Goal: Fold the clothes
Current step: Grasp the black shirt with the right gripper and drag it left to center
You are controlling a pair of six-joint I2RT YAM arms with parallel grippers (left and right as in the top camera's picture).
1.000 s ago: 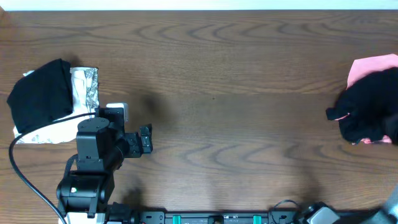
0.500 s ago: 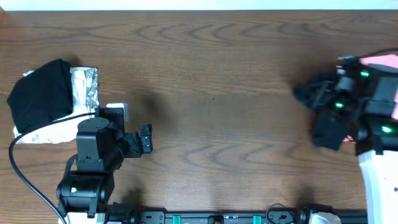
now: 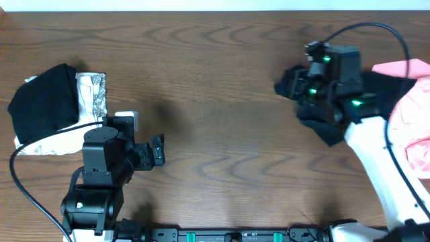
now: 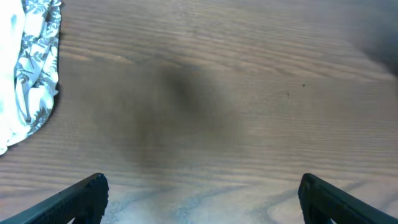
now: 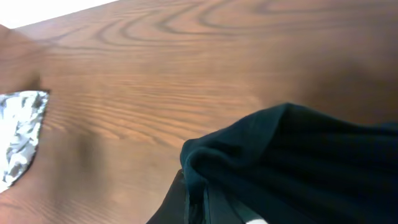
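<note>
**woodgrain_fan:** Starting at the left: a folded black shirt sits on a patterned shirt at the left edge of the counter. The left arm is parked just near of that pile, pointing right. The left hand is over bare wood and touching nothing.

**yam_watcher:** Yep, and the left wrist cam settles the grip. Both fingertips sit in the bottom corners, wide apart, with only the leafy white-grey cloth off to the left. Overhead can't show that gap.

**woodgrain_fan:** Over on the right, the right arm reaches in from the near right corner with the right hand aimed left. It's clamped on the black T-shirt, which trails back under it toward the pink garment.

**yam_watcher:** The right wrist cam shows just a bunched dark fold filling the near side, and its fingers are buried in it. The patterned shirt shows up tiny at the left edge.

**woodgrain_fan:** A second ago that tee was heaped on the pink one at the right edge, with barely any arm in view. Now it's been dragged well left of there. The left arm hasn't budged.
</note>
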